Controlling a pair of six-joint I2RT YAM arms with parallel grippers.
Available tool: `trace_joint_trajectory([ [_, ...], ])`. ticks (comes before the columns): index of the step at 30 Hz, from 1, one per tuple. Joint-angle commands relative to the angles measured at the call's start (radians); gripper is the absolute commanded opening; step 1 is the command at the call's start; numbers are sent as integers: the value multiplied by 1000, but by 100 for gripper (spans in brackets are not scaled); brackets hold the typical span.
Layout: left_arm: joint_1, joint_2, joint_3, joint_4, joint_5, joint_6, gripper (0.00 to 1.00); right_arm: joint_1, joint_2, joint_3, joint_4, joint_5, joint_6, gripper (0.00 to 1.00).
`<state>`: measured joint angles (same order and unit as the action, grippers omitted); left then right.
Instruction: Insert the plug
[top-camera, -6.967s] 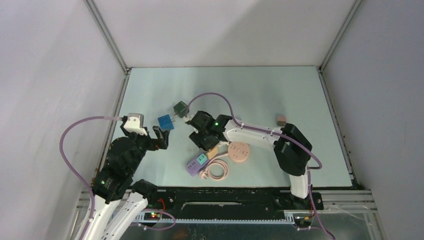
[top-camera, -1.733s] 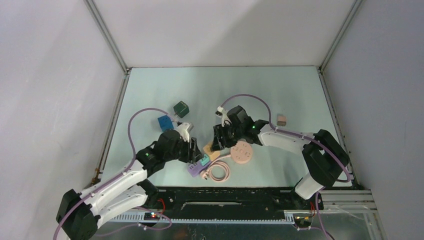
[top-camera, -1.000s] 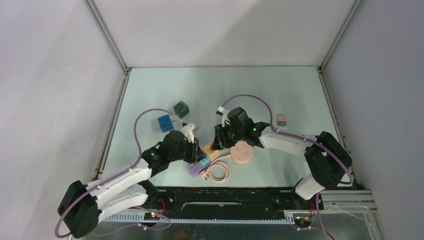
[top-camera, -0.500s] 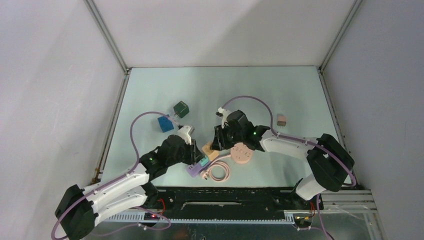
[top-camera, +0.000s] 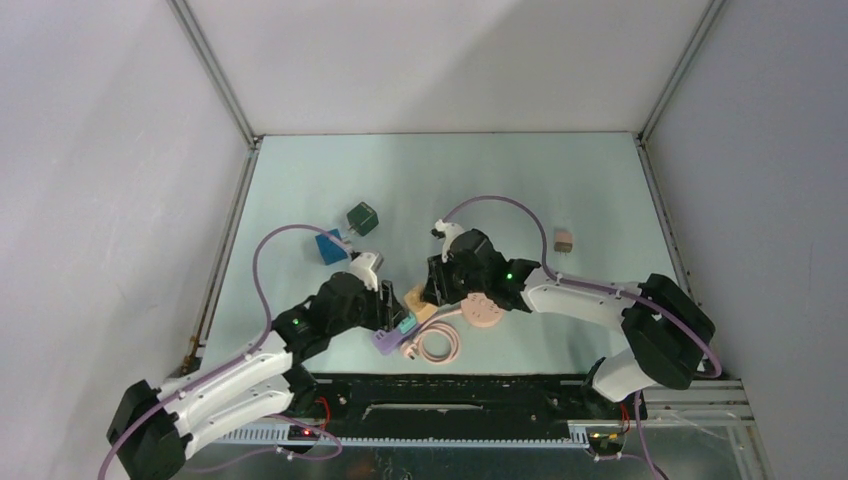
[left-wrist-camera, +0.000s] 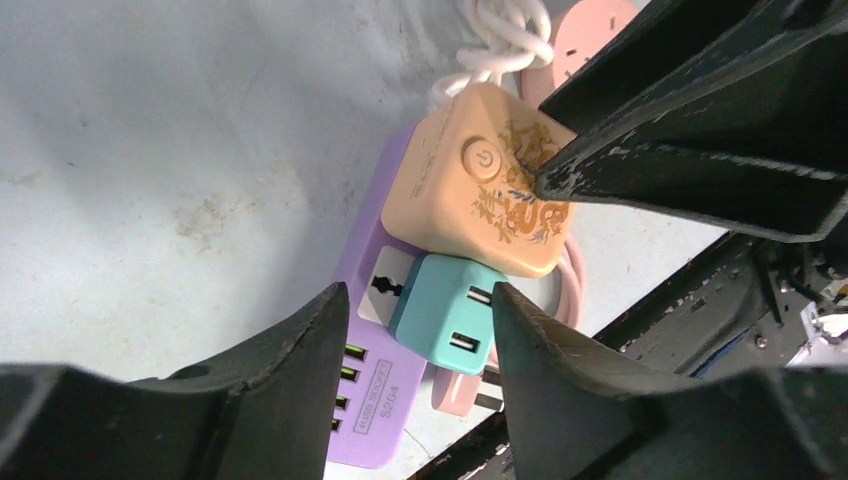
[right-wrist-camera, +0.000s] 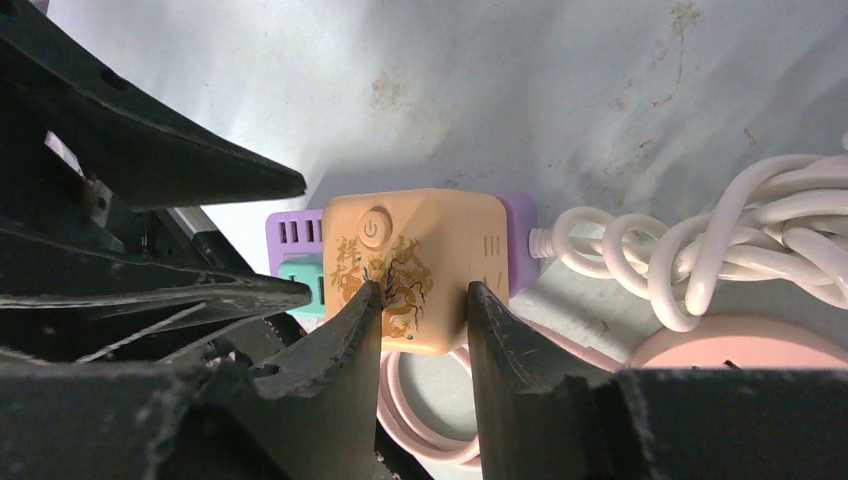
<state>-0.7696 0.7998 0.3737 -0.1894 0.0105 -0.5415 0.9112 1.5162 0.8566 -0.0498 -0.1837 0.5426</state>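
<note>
Left wrist view: teal plug (left-wrist-camera: 435, 320) sits on the purple power strip (left-wrist-camera: 365, 425), between the parted, empty left fingers (left-wrist-camera: 280, 390), the nearer pair. The strip runs 7 to 1 o'clock. At 1 o'clock, the right fingers (left-wrist-camera: 700, 150), slightly apart, touch the orange adapter (left-wrist-camera: 490, 190), gripping it.

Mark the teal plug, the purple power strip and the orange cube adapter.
teal plug (left-wrist-camera: 435, 320), left wrist view, on its top face.
purple power strip (left-wrist-camera: 372, 425), left wrist view, on its printed near end.
orange cube adapter (right-wrist-camera: 430, 230), right wrist view, on its top face beside the power button.
</note>
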Motion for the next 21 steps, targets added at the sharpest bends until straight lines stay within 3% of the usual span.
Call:
trace_joint_trajectory([
  [1, 2, -93, 69, -28, -37, 31, 64, 54, 60, -85, -345, 34, -41, 0],
  [4, 3, -102, 99, -20, -20, 39, 72, 59, 55, -85, -344, 29, -38, 0],
  [7, 3, -60, 104, 0, -18, 48, 72, 60, 48, -85, -343, 25, -36, 0],
  [12, 6, 30, 81, 60, 48, 50, 59, 61, 49, -85, -344, 29, -33, 0],
  [21, 6, 148, 42, 101, 52, 46, 53, 65, 75, -98, -343, 41, -23, 0],
])
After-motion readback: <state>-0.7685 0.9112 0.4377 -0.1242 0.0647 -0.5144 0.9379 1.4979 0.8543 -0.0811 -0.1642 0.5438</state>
